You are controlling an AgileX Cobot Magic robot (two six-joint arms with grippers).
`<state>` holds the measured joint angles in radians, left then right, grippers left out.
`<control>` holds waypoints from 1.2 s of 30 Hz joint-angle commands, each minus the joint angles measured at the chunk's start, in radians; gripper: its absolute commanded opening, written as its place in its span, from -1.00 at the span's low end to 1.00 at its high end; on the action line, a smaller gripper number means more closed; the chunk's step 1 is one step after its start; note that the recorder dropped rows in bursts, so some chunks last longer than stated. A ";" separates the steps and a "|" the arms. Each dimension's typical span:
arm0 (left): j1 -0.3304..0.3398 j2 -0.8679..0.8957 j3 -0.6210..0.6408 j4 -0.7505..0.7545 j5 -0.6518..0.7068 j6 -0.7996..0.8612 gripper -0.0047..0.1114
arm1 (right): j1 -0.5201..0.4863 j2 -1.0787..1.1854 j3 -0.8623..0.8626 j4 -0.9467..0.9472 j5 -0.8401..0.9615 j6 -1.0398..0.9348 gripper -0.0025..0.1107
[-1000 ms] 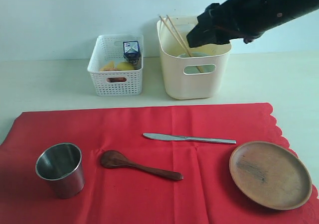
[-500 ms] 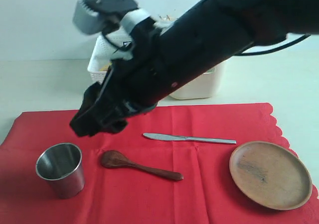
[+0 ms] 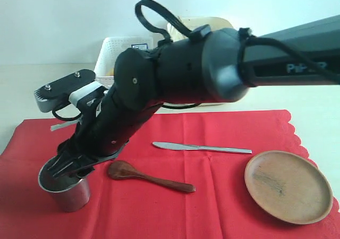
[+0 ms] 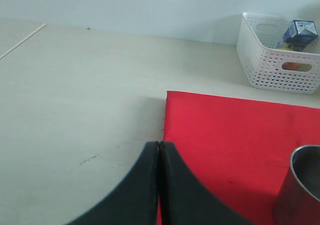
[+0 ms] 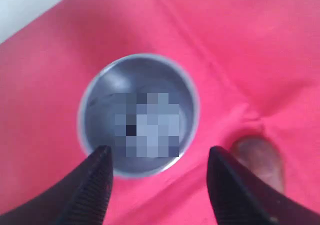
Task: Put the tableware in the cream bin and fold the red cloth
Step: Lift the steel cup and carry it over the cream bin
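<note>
The red cloth [image 3: 223, 212] lies flat on the table. On it are the steel cup [image 3: 66, 194], the dark wooden spoon [image 3: 149, 177], the silver knife [image 3: 202, 147] and the brown plate [image 3: 288, 186]. My right arm reaches across to the left, and my right gripper [image 3: 68, 168] hangs open at the cup's rim. In the right wrist view the cup [image 5: 137, 112] sits just beyond the spread fingertips of the right gripper [image 5: 157, 152], which hold nothing. My left gripper [image 4: 159, 146] is shut and empty over the cloth's [image 4: 235, 130] edge. The cream bin [image 3: 215, 21] is mostly hidden behind the arm.
A white perforated basket [image 4: 277, 60] with a blue-white milk carton [image 4: 302, 32] and food stands at the back, left of the bin. Bare pale table [image 4: 75, 95] lies left of the cloth. The cloth's scalloped edge [image 3: 297, 135] is on the right.
My right arm has swung from above the cream bin, down and to the left across the cloth, and its open gripper now sits at the steel cup. The tableware has not moved.
</note>
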<state>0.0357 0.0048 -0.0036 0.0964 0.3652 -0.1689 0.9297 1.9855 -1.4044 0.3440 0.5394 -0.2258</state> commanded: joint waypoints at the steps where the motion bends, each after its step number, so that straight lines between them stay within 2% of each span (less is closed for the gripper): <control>1: -0.002 -0.005 0.004 -0.001 -0.010 0.000 -0.90 | 0.002 0.061 -0.098 -0.178 0.033 0.200 0.00; 11: -0.002 -0.005 0.004 -0.001 -0.010 0.000 -0.90 | 0.002 0.168 -0.199 -0.202 0.100 0.226 0.00; 14: -0.002 -0.005 0.004 -0.001 -0.010 0.000 -0.90 | 0.002 0.192 -0.210 -0.204 0.103 0.226 -0.07; 16: -0.002 -0.005 0.004 -0.001 -0.010 0.000 -0.90 | 0.002 0.201 -0.212 -0.204 0.101 0.226 -0.21; 21: -0.002 -0.005 0.004 -0.001 -0.010 0.000 -0.90 | 0.002 0.197 -0.212 -0.199 0.101 0.219 -0.88; 22: -0.002 -0.005 0.004 -0.001 -0.010 0.000 -0.90 | 0.002 0.192 -0.212 -0.199 0.101 0.226 -0.96; 29: -0.002 -0.005 0.004 -0.001 -0.010 0.000 -0.90 | 0.002 0.110 -0.212 -0.201 0.117 0.226 -0.96; 36: -0.002 -0.005 0.004 -0.001 -0.010 0.000 -0.90 | 0.002 -0.062 -0.212 -0.239 0.170 0.226 -0.96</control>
<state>0.0357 0.0048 -0.0036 0.0964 0.3652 -0.1689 0.9321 2.0003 -1.6099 0.1374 0.6858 0.0000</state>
